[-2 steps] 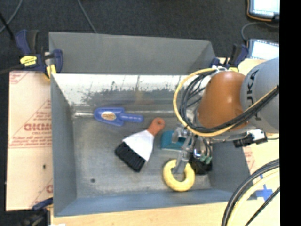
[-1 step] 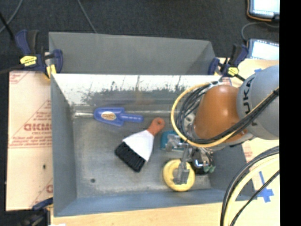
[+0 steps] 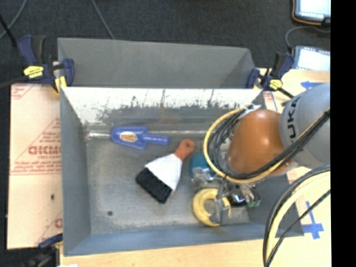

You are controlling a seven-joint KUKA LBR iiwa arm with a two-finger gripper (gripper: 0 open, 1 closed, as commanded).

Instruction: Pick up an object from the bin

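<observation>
My gripper (image 3: 222, 203) is low in the bin's near right corner, under the arm's orange cover. It sits right at the right side of a yellow ring-shaped thing (image 3: 201, 207) lying on the floor there, and partly covers it. Just behind the gripper, a teal thing (image 3: 196, 162) peeks out beside the cables. A hand brush (image 3: 163, 174) with a white body, black bristles and an orange handle lies in the middle of the bin, left of the gripper.
A blue scoop-like tool with a yellow label (image 3: 133, 137) lies near the back wall at the left. The arm's cover and cable loops hide the bin's right side. The near left corner of the floor is bare.
</observation>
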